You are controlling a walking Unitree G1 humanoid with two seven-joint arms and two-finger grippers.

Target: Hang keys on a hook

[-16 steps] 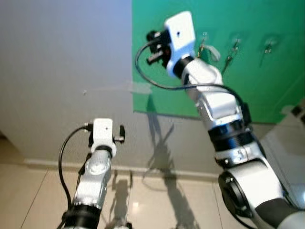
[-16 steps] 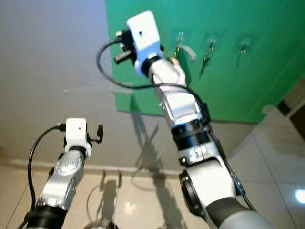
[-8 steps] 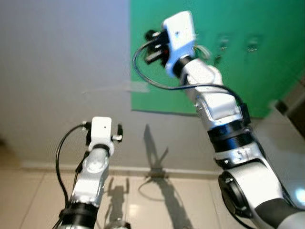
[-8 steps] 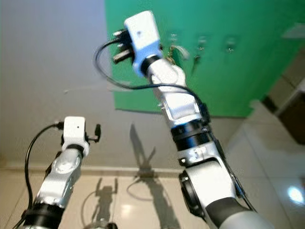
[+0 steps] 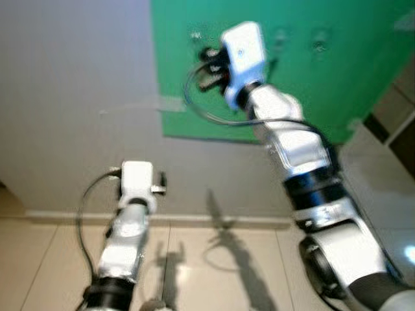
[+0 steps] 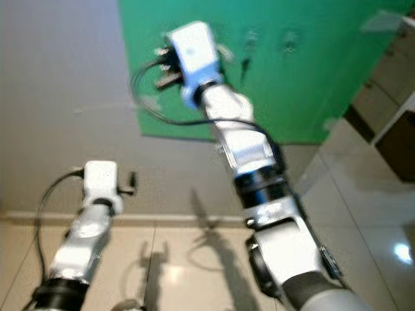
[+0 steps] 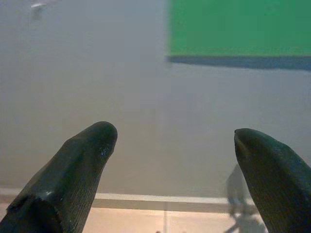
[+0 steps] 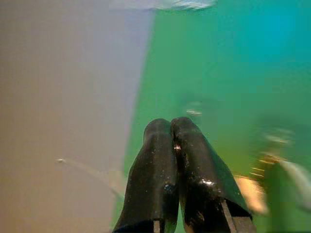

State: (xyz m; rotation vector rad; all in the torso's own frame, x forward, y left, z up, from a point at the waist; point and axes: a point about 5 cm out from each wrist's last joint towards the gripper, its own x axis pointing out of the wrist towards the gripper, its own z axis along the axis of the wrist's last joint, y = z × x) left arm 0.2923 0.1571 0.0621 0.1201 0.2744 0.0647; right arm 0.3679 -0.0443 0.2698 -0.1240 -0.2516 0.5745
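On the left, the left gripper is held low in front of the grey wall, its two black fingers spread wide with nothing between them; beyond them lie the skirting and the tiled floor. It sits well below and to the left of the green board, so it is the farther arm from the hooks.

Moving right, the right arm reaches up to the green board, and the right gripper has its fingers pressed together at the tips, pointing at the board near its left edge. In the right wrist view a blurred brass-and-pale shape, probably the keys, hangs just beside the fingers against the green; whether it is pinched or already hanging free cannot be told. Just ahead of the fingertips is a faint hook.

Further right in the head views, two more hooks carry small dark hanging items, blurred. The right arm is plainly the nearer one, and the keys hang roughly vertical, to the side of the gripper, not in line with it. Nothing stands between gripper and board; the neighbouring hung items are the only crowding.
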